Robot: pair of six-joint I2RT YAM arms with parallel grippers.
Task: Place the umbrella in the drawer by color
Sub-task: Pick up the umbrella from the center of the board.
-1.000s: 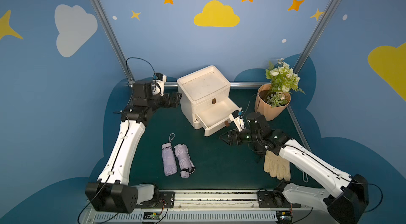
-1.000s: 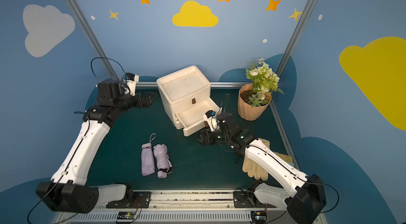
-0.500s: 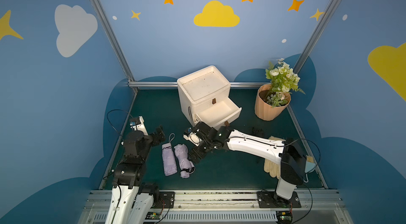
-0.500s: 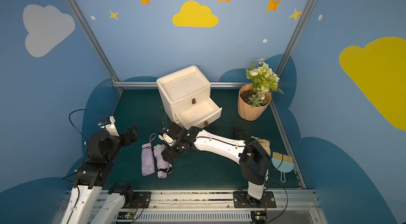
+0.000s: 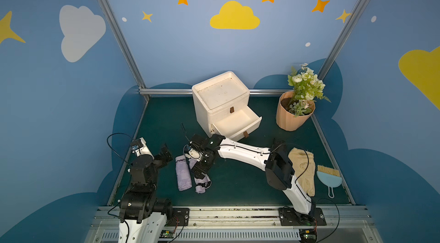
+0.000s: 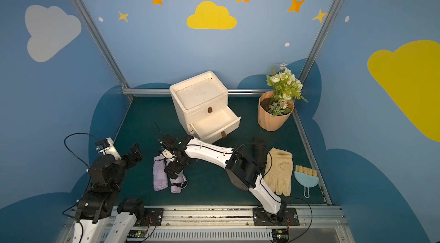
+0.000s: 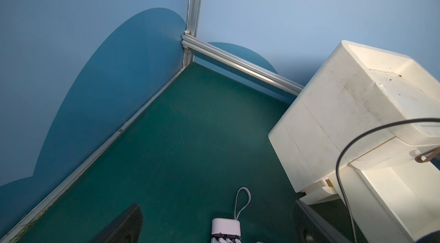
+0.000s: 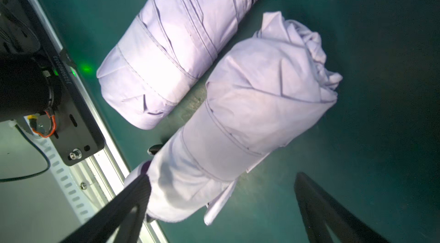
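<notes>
Umbrella (image 8: 250, 110), lilac, loosely rolled; one item, flat on the mat beneath the right gripper (image 8: 221, 176), whose jaws are spread wide and clamp nothing. Long axis runs from the front rail toward the cabinet, slightly slanted; capped end points at the rail, crumpled fabric end at the cabinet. Companion piece: neatly rolled umbrella (image 8: 171, 51), same lilac, parallel and just beside it on the robot's left, turned the opposite way, its white handle (image 7: 225, 226) and wrist loop toward the back wall. Left gripper (image 5: 164, 156): jaws apart, empty, just left of that handle end, not touching it. Surface: dark green mat (image 5: 238, 182), edged in front by an aluminium rail (image 5: 226, 213). Further out: white cabinet (image 5: 220, 94) at the back, upper drawer closed, lower drawer (image 5: 238, 122) pulled out and bare inside; potted flowers (image 5: 295, 115) in the far right corner; cream glove (image 5: 302, 170) and blue hand brush (image 5: 328, 180) on the right side. Room: blue walls (image 5: 166, 51) painted with clouds and orange stars, aluminium posts in the corners. Position relative to the right gripper: the loosely rolled piece lies slantwise across the gap between the fingers (image 8: 123, 210), one finger overlapping its capped end in the wrist view, contact unclear, the other over bare mat; in both top views the gripper covers its far part.
</notes>
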